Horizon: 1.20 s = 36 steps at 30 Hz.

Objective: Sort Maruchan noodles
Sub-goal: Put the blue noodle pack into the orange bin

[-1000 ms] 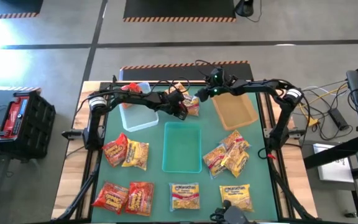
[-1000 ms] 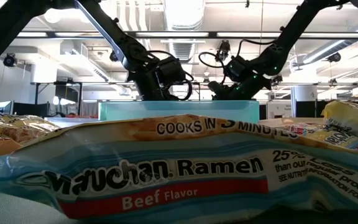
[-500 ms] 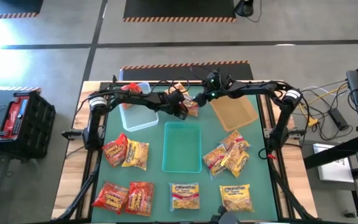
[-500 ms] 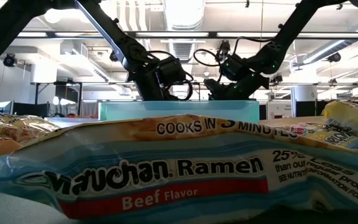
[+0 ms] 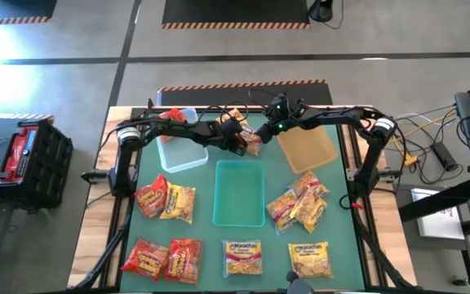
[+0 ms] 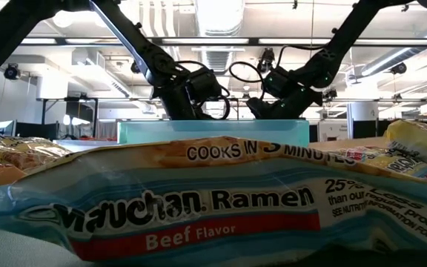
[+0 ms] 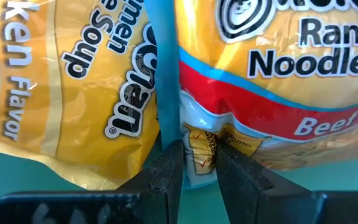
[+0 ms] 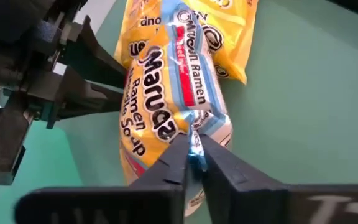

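Note:
Two Maruchan noodles packets (image 5: 252, 140) are bunched together between the clear bin (image 5: 182, 151) and the tan bin (image 5: 308, 144), just beyond the teal bin (image 5: 239, 193). One is a yellow chicken packet (image 7: 79, 93), the other a yellow beef packet with a red band (image 7: 303, 81). My left gripper (image 5: 241, 143) is shut on them from the left side, and my right gripper (image 5: 265, 129) is shut on them from the right. In the low view the teal bin (image 6: 213, 130) hides the packets below both grippers. My left gripper pinches the crimped end seam (image 7: 199, 138) of the beef packet between its two fingers, slanting down from the table's left. Whether the packet is clear of the mat I cannot tell. My right gripper pinches a blue-and-white end seam (image 8: 195, 138) of the bunch between its two fingers, slanting down from the table's right. The packets stretch away from the fingers toward my left gripper (image 8: 73, 81).
More packets lie on the green mat: two at the left (image 5: 166, 201), two red ones near left (image 5: 163, 259), two yellow ones at the near edge (image 5: 243, 257), and a heap at the right (image 5: 299, 204). One beef packet (image 6: 199, 200) fills the low view's foreground.
My right gripper has gone toward the table's near edge and a little down, onto the right end of the packets held by my left gripper. The packets have stayed where they were.

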### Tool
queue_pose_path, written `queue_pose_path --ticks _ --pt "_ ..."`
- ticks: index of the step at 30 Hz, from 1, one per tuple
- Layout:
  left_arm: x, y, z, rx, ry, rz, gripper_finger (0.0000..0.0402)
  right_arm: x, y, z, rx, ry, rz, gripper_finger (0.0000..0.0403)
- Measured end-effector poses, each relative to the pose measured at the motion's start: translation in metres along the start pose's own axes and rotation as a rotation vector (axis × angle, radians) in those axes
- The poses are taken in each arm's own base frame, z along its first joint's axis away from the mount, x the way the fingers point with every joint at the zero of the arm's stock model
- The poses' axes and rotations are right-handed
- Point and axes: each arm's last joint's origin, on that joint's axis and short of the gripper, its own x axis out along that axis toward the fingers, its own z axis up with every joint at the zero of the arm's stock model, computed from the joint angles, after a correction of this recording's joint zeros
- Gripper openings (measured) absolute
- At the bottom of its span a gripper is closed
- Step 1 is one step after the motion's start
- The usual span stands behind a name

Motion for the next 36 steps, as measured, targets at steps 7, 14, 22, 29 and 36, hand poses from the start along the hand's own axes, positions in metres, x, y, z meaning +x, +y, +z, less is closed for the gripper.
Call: queue_pose_path --ticks 7,14,22,29,36 --pt "-0.015 -0.004 0.009 -0.001 -0.024 -0.040 0.0077 -0.007 0.004 0.002 -0.003 -0.013 0.007 0.0008" --pt "-0.038 -0.010 0.021 0.038 -0.087 -0.094 0.0077 -0.028 0.016 0.014 -0.037 -0.081 0.028 0.0008" --pt "-0.041 -0.016 0.028 0.032 -0.136 -0.157 0.0077 -0.061 0.025 0.027 -0.079 -0.179 0.028 0.0008" --pt "-0.047 -0.027 0.039 0.027 -0.227 -0.318 0.0077 -0.096 0.027 0.034 -0.103 -0.239 -0.002 0.0008" --pt "-0.050 -0.030 0.043 0.023 -0.269 -0.347 0.0077 -0.141 0.034 0.036 -0.133 -0.309 -0.034 0.0008"
